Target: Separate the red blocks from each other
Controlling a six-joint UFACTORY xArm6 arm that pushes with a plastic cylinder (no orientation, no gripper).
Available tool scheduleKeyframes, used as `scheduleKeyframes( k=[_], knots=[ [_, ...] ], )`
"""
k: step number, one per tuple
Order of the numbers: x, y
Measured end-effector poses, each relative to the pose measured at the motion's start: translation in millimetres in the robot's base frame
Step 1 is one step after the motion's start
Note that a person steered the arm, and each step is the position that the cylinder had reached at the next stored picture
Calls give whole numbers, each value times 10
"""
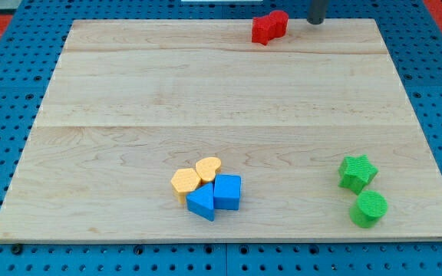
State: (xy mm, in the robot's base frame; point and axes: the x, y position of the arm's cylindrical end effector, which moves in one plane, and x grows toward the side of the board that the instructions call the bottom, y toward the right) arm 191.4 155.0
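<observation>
Two red blocks touch each other at the top edge of the wooden board [129, 92]: a red block [263, 30] on the left and a second red block [278, 21] pressed against its right side; their shapes are hard to make out. My tip [315, 22] is at the view's top, just right of the red pair, with a small gap between it and the right red block.
A yellow hexagon [184, 182], a yellow heart-like block [208, 168], a blue cube [227, 192] and a blue triangular block [201, 202] cluster at bottom centre. A green star [357, 172] and a green cylinder [369, 208] stand at bottom right. Blue pegboard surrounds the board.
</observation>
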Motion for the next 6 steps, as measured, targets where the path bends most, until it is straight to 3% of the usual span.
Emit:
scheduleKeyframes(
  k=[1, 3, 5, 6],
  knots=[
    [11, -696],
    [542, -2025],
    [1030, -928],
    [1082, -950]
  ],
)
